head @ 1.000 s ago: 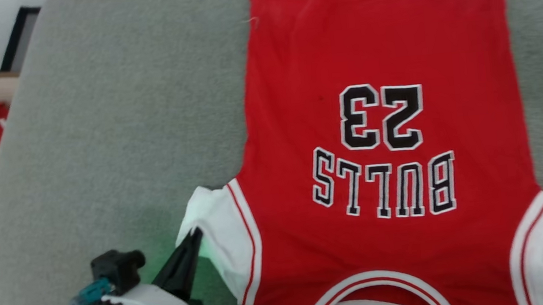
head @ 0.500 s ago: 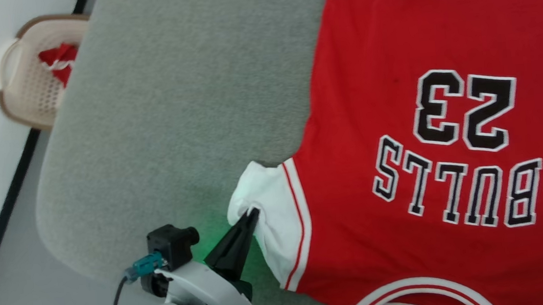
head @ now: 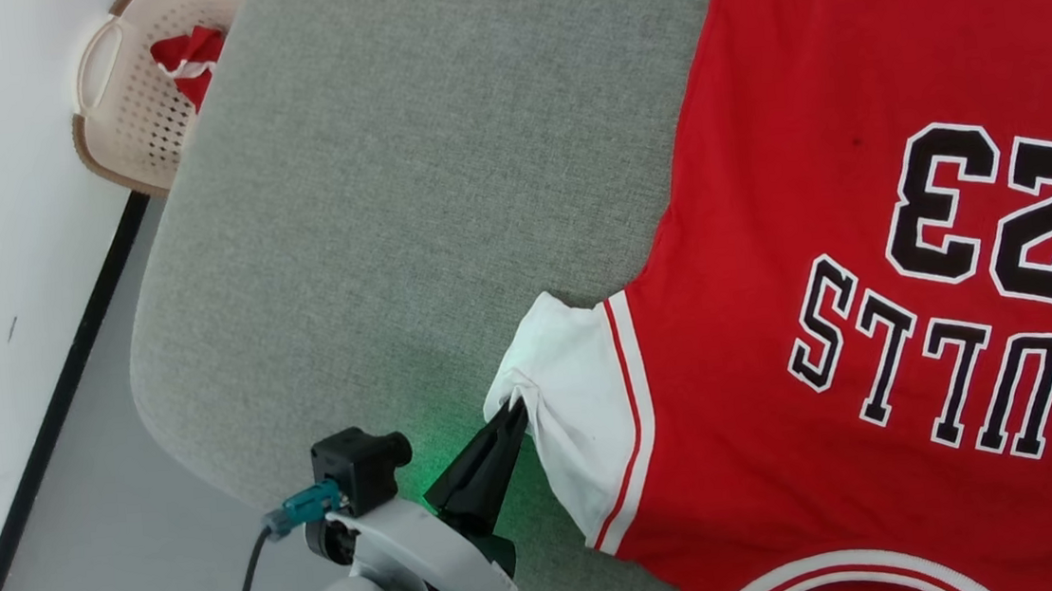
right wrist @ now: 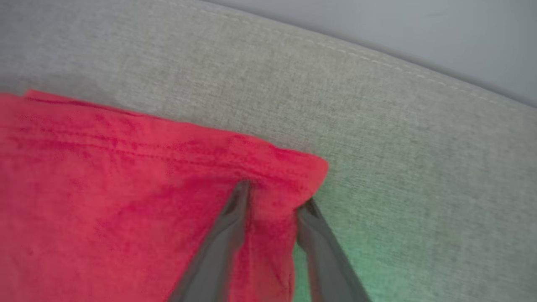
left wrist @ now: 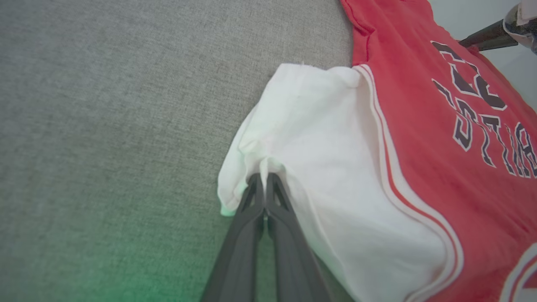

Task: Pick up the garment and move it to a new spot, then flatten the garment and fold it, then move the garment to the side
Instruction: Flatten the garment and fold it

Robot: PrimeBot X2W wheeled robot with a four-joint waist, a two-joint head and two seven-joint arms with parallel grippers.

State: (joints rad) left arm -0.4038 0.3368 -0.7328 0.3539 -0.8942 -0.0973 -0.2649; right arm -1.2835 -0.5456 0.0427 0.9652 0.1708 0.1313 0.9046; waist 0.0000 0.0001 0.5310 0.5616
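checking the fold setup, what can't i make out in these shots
- Head view: the garment, other sleeve and most of the collar cut off by the right and bottom edges.
- Head view: the basket, cut by the top edge.
- Right wrist view: blur softens the right gripper's fingers, but they visibly touch the hem.

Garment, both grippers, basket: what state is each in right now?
Garment: lying spread out, print up, on the grey pad.
Left gripper: shut on the edge of the white sleeve.
Right gripper: open, fingers astride the red hem corner.
Basket: holds red-and-white cloth.
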